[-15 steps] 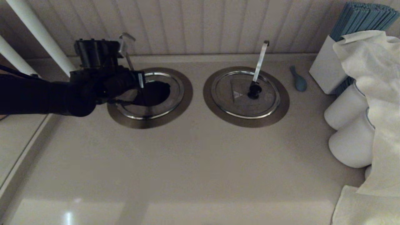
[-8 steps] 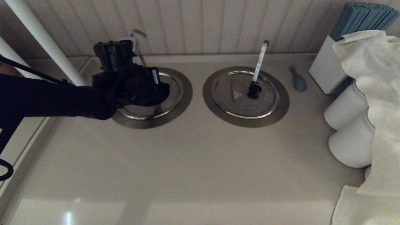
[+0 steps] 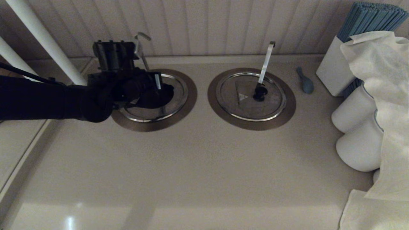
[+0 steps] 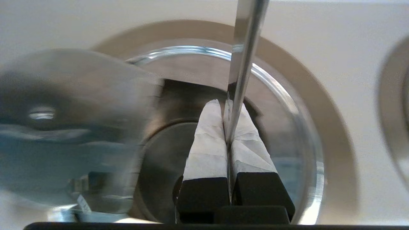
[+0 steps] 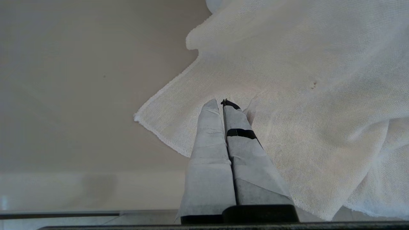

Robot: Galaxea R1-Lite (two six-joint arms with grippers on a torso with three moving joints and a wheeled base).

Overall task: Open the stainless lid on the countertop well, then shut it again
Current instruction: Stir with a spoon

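Right now, the left gripper [image 4: 227, 107] hangs over the countertop well [image 3: 188, 95] at the far left of the bench [image 3: 191, 166]. Its two fingers are nearly closed. The thin hooked rod [image 3: 142, 48] runs right down between the fingertips, and they are pinching it. The stainless lid [image 3: 150, 111] sits in that well, and it looks partly open, because a dark hole shows beside the gripper. In the left wrist view a shiny round piece [image 4: 70, 127] stands up close to the camera. I think that is the lifted part of the lid. The lid is hard steel, so I think it will be stiff, smooth and a bit slippery, and it would bang loudly if it fell. The best place to hold it is likely its knob, which I cannot see from here. The rod pokes through, so the lid has to move around it. The twin lid [image 3: 246, 99] lies flat and shut. The right gripper [image 5: 220, 103] rests above a white cloth [image 5: 287, 80], closed on nothing.
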